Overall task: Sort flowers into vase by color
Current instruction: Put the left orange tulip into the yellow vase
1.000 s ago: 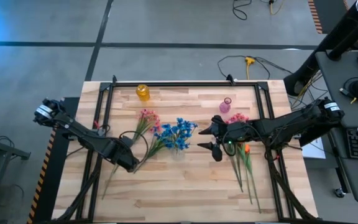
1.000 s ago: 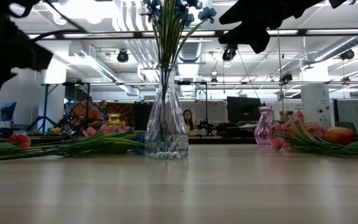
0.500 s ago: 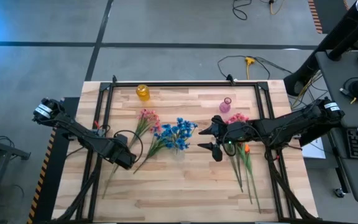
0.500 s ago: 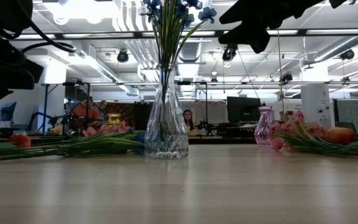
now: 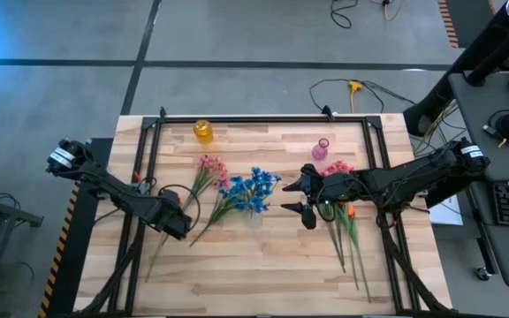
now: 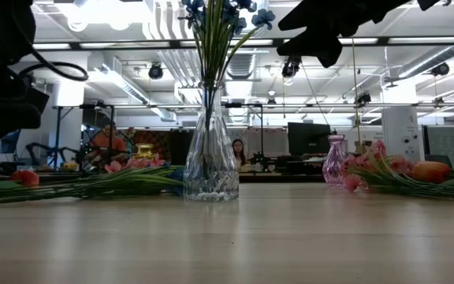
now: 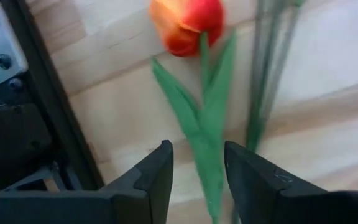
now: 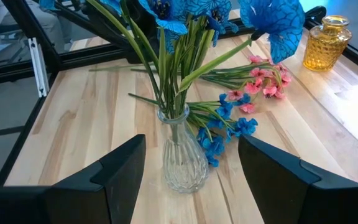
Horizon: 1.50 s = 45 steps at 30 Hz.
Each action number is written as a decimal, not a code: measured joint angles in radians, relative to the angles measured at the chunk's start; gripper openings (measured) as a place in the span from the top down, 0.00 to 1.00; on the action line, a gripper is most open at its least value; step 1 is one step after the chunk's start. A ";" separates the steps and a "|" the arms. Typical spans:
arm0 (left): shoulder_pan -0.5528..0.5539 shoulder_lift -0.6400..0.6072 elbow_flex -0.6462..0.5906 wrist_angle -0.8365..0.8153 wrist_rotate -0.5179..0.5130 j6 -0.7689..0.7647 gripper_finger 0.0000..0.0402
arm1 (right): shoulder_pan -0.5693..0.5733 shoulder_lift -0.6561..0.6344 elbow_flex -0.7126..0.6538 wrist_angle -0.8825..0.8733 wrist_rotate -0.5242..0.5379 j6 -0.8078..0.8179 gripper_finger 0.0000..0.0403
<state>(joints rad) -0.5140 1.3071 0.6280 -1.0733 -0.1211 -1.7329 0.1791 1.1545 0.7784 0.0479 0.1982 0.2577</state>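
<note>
The flowers lie spread over the wooden surface (image 5: 263, 256): blue blossoms (image 8: 166, 12) already stand in a clear glass vase (image 8: 182, 158) near the middle, a loose blue spray (image 5: 237, 190) and a pink spray (image 5: 210, 165) lie just beside it, and more pink (image 5: 338, 168) and orange stems (image 5: 350, 212) rest on the right side. An orange tulip (image 7: 185, 25) lies flat near the left edge.

The left gripper (image 7: 196, 168) hovers over that tulip's broad green leaf (image 7: 197, 124), fingers (image 7: 157, 177) a narrow gap apart and clamped on nothing. If it closes there, it may pinch only the soft leaf rather than the thin stalk, so the flower could twist or slip free. Nearby stalks (image 7: 266, 74) run close alongside and could be caught too.

The right gripper (image 5: 300, 196) waits just beside the vase, its fingers spread wide and empty. The vase is narrow-necked, ribbed and top-heavy with stems, so a nudge from that arm could tip it.

A small amber bottle (image 5: 202, 131) and a small pink vase (image 5: 321, 148) stand toward the far edge; both look smooth and hard, with small mouths that leave little room for error. The petals look like thin fabric, the stalks wiry and springy.
</note>
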 joint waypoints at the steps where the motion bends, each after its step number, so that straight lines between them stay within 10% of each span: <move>1: 0.000 0.000 -0.006 0.004 0.000 -0.006 0.69 | 0.000 0.000 0.000 0.000 0.000 0.000 0.38; 36: 0.000 0.000 -0.055 0.094 -0.004 0.017 1.00 | 0.000 0.000 0.000 0.000 0.000 0.000 0.40; 45: 0.000 -0.003 0.149 -0.077 -0.232 0.132 1.00 | 0.000 0.000 0.000 0.000 0.000 -0.007 0.39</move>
<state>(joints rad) -0.5140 1.3046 0.7767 -1.1503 -0.3533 -1.6004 0.1790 1.1545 0.7784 0.0478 0.1986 0.2508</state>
